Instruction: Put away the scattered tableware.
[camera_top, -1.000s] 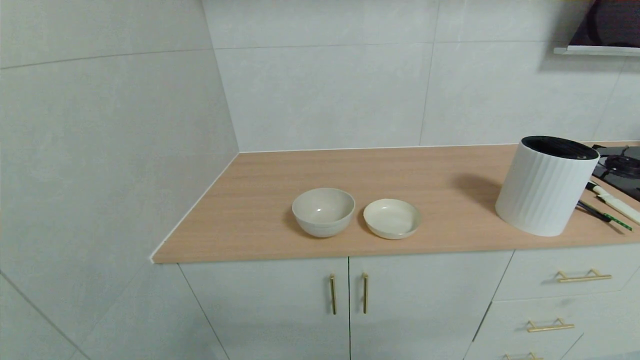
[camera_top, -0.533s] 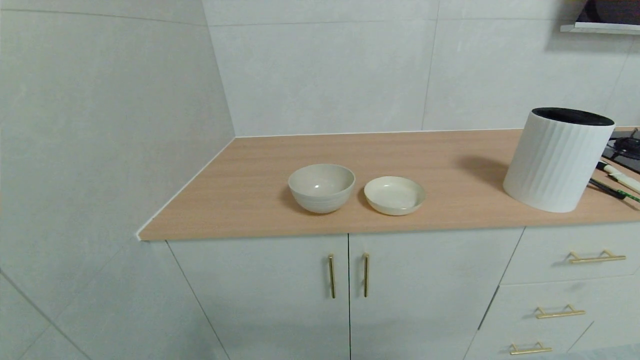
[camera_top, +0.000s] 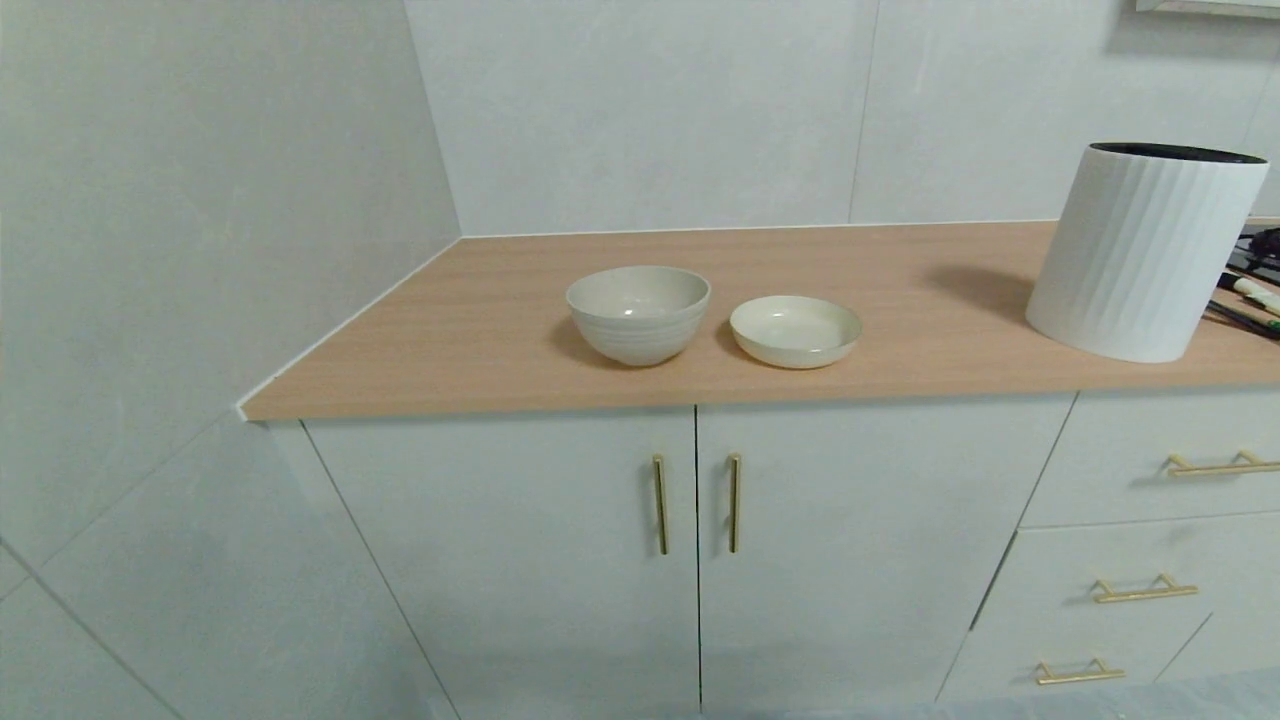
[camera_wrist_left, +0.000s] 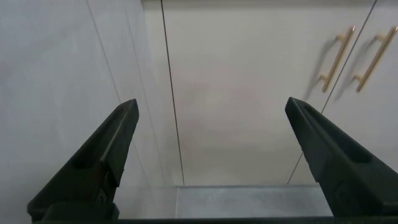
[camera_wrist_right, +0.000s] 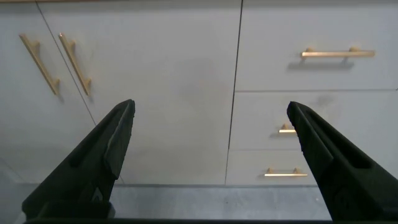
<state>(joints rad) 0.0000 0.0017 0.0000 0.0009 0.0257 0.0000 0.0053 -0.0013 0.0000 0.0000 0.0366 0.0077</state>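
1. Head view: bowl (camera_top: 638, 312) and shallow dish (camera_top: 795, 329) sit side by side, not touching, on the counter (camera_top: 480, 330) above the cupboard doors (camera_top: 520, 540).
2. Left claw (camera_wrist_left: 210, 112) and right claw (camera_wrist_right: 210, 111): both spread wide, holding nothing, low and facing those doors. The tableware lies above them.
3. Judgement: bowl is nearer the left arm, dish nearer the right. Both are round, with no long axis.
4. No legible print.

My right gripper (camera_wrist_right: 210, 109) is hanging before white cabinet doors (camera_wrist_right: 174, 93), jaws standing wide apart. Two gold door handles (camera_wrist_right: 74, 62) are showing near one finger, stacked drawers (camera_wrist_right: 273, 68) with gold pulls (camera_wrist_right: 337, 53) near the other.
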